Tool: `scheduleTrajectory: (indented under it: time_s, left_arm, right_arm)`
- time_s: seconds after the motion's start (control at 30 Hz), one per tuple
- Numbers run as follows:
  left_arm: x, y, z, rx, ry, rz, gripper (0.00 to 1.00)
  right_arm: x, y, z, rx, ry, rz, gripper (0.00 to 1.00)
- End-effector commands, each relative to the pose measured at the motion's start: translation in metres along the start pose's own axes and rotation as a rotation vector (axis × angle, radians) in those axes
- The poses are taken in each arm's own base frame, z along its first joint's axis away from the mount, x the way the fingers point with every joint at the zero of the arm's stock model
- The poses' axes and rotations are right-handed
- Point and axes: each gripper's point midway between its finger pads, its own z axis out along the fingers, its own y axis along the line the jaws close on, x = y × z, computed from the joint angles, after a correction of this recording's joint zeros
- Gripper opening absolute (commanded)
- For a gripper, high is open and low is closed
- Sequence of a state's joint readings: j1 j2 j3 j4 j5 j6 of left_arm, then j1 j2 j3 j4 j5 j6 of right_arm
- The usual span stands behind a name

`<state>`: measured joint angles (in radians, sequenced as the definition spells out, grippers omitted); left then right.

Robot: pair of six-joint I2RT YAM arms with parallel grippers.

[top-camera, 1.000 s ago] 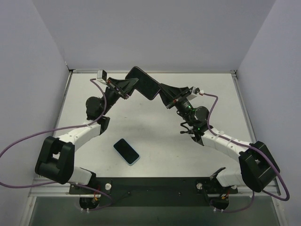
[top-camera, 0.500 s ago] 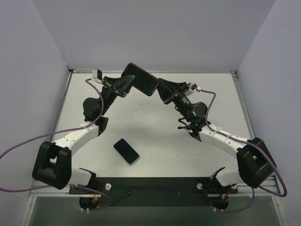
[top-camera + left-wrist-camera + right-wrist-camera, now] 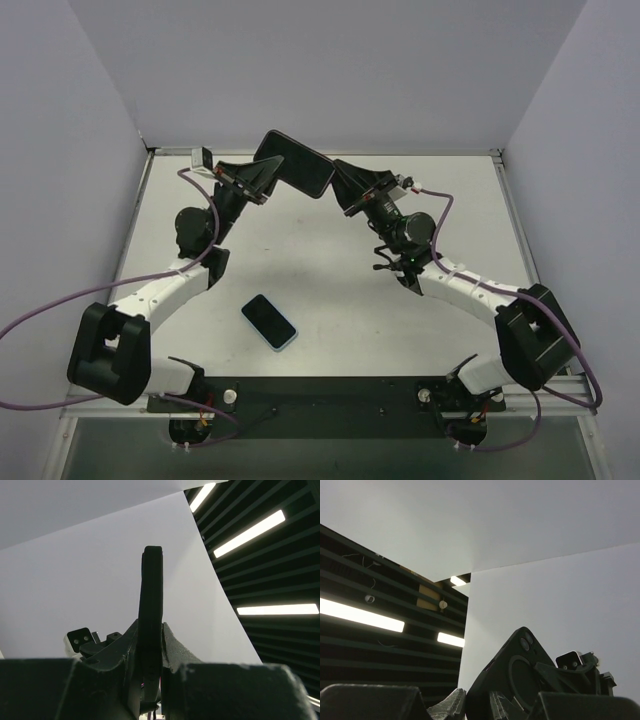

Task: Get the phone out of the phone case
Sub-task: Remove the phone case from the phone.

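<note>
Your left tool (image 3: 264, 178) and right tool (image 3: 337, 183) are clamping the black rectangular phone case (image 3: 296, 164) aloft at twelve o'clock; the blue-rimmed dark phone (image 3: 269, 321) is lying at six.

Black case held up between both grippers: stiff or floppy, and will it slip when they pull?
Probably stiff: edge-on in the left wrist view, the black case reads as a thin straight slab with no bend. The left gripper and right gripper pinch only its ends, so it may twist or slip.
</note>
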<state>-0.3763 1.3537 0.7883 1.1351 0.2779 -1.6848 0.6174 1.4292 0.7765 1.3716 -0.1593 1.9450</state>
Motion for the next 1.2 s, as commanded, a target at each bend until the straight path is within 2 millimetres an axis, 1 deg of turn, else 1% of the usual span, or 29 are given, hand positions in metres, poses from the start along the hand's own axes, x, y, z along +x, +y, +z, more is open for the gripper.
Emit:
scheduleTrajectory:
  time_s: [0.0, 0.13, 0.33, 0.5, 0.67, 0.93, 1.1, 1.17]
  left_arm:
    - [0.075, -0.199, -0.063, 0.693, 0.278, 0.126, 0.0]
    - [0.076, -0.208, -0.067, 0.717, 0.279, 0.136, 0.0]
    - [0.076, -0.211, -0.07, 0.722, 0.274, 0.133, 0.0]
    - [0.077, -0.218, -0.073, 0.739, 0.274, 0.133, 0.0]
    - [0.079, -0.227, -0.08, 0.762, 0.268, 0.143, 0.0]
    - [0.081, -0.241, -0.086, 0.798, 0.273, 0.151, 0.0]
    - [0.079, -0.24, -0.084, 0.793, 0.268, 0.14, 0.0]
    - [0.079, -0.239, -0.084, 0.791, 0.27, 0.138, 0.0]
  right_arm:
    - [0.009, 0.07, -0.002, -0.304, 0.028, 0.057, 0.0]
    - [0.009, 0.067, 0.003, -0.301, 0.033, 0.072, 0.0]
    - [0.018, 0.074, 0.01, -0.32, 0.06, 0.096, 0.0]
    - [0.024, 0.076, 0.013, -0.328, 0.072, 0.11, 0.0]
    - [0.027, 0.072, 0.017, -0.321, 0.08, 0.129, 0.0]
    - [0.022, 0.054, 0.021, -0.287, 0.063, 0.143, 0.0]
    - [0.02, 0.044, 0.022, -0.266, 0.062, 0.142, 0.0]
    - [0.017, 0.034, 0.02, -0.244, 0.051, 0.138, 0.0]
